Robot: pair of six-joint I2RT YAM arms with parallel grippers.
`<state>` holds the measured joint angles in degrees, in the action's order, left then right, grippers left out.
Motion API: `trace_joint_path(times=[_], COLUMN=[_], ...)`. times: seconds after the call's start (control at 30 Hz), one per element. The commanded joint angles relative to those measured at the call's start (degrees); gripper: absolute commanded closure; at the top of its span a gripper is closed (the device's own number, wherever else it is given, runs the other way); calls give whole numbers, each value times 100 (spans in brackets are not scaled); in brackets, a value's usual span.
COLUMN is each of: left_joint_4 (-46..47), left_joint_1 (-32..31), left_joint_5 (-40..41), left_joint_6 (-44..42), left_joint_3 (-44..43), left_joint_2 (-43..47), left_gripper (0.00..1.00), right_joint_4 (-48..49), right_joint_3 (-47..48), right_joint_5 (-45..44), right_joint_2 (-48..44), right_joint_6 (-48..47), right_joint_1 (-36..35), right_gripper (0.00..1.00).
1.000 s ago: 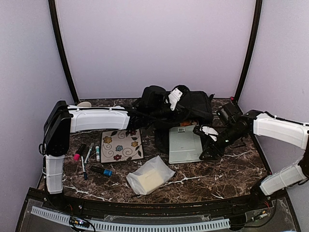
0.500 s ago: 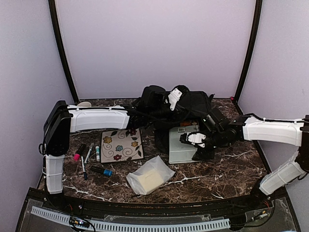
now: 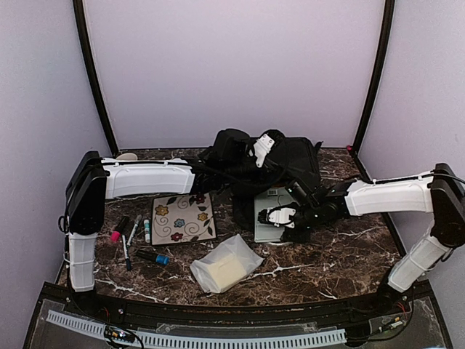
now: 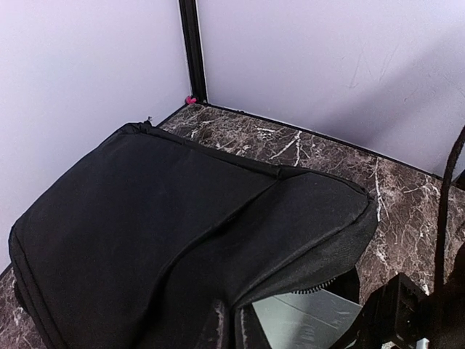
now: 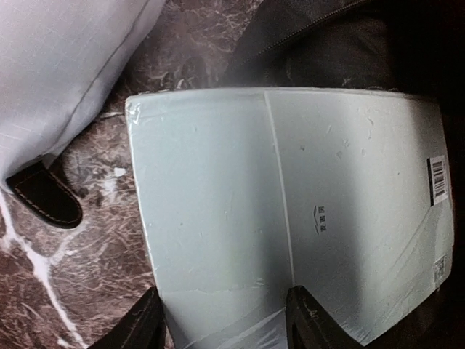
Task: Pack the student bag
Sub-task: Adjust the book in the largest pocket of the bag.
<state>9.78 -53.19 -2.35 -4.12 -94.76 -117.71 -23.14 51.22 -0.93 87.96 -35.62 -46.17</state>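
The black backpack [image 3: 290, 156] lies at the upper centre of the overhead view, at the back of the marble desk [image 3: 349, 258]. The left fingers [image 4: 231, 331] are clenched on a fold of its fabric, holding a flap up. Just below, a pale green book [image 5: 290, 203] lies flat, one end under that flap. The right fingers [image 3: 275, 217] stand spread over the book, not gripping it.

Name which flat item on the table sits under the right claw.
The plain pale-green wrapped book by the black backpack; the floral-patterned board and white pouch lie clear of the right claw.
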Motion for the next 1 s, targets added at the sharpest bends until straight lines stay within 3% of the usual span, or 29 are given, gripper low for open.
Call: trace_joint_path(times=[0.0,0.33,0.7,0.97], left_joint_4=[406,390,271,339], left_joint_1=[45,24,-16,-16], left_joint_5=[-159,-422,-529,-550], left_joint_6=[140,254,221,257], left_joint_3=[-243,-202,-224,-123], left_joint_2=[559,583,591,583], left_gripper=[100,100,100,100], right_joint_4=[758,1734,3652,4312], right_joint_3=[211,521,503,450], right_joint_5=[-854,-1392,-2258,-2971], right_joint_2=[190,797,1569,1997], right_joint_6=[180,80,74,-137], right_joint_1=[4,431,583,608], right_gripper=[48,55,53,52])
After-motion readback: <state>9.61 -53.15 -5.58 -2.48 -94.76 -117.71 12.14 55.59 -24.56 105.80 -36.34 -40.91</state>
